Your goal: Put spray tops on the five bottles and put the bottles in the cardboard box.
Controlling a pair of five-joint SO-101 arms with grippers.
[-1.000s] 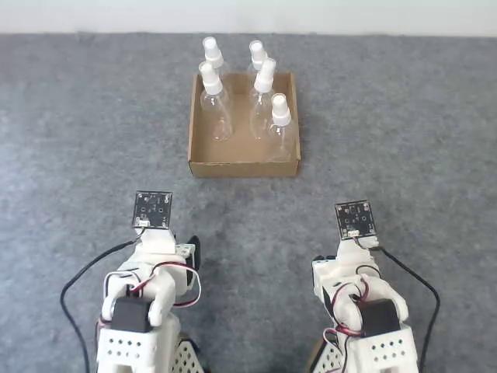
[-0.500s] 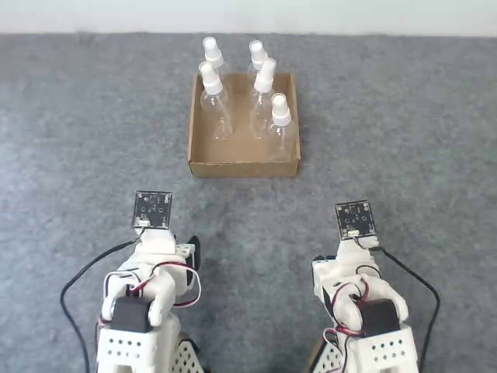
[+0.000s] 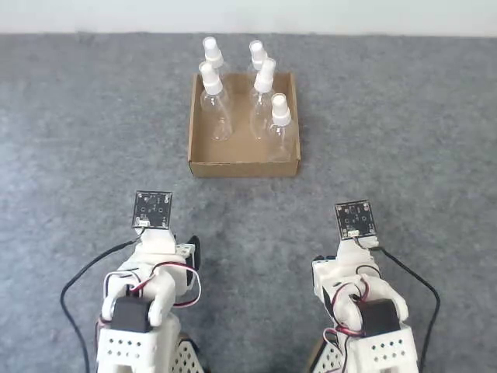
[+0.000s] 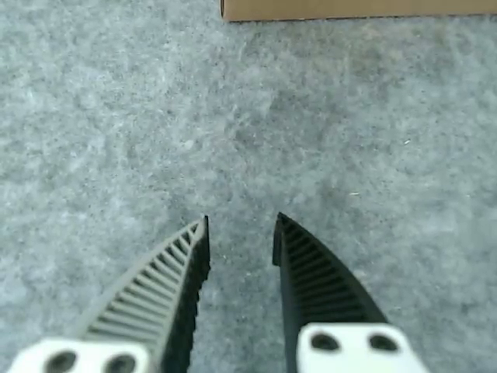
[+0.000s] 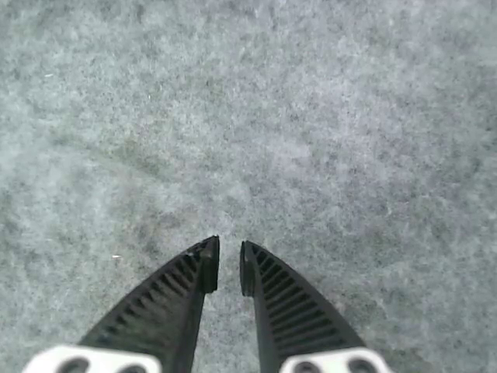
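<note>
Bottles [image 3: 216, 116], five clear ones, each with a white spray top [image 3: 210, 78], stand upright in the cardboard box [image 3: 242, 167]. The box is open-topped and sits on grey carpet [image 3: 404, 140].

The left arm [image 3: 147, 295] is well short of the box, on its near-left side. The left gripper [image 4: 241, 225] is low over bare carpet, jaws parted with a clear gap and nothing between them. The box's near wall is just in sight beyond it.

Inside the box, two bottles are along the left wall, one behind the other. Two more are right of centre, also one behind the other. The fifth [image 3: 281, 140] is in the near-right corner. The rear pair's bases are hidden, so I can't tell exactly where they stand.

The right arm [image 3: 361, 299] is well short of the box, on its near-right side. The right gripper [image 5: 230, 252] is over bare carpet, jaws almost together with only a thin slit, holding nothing.
</note>
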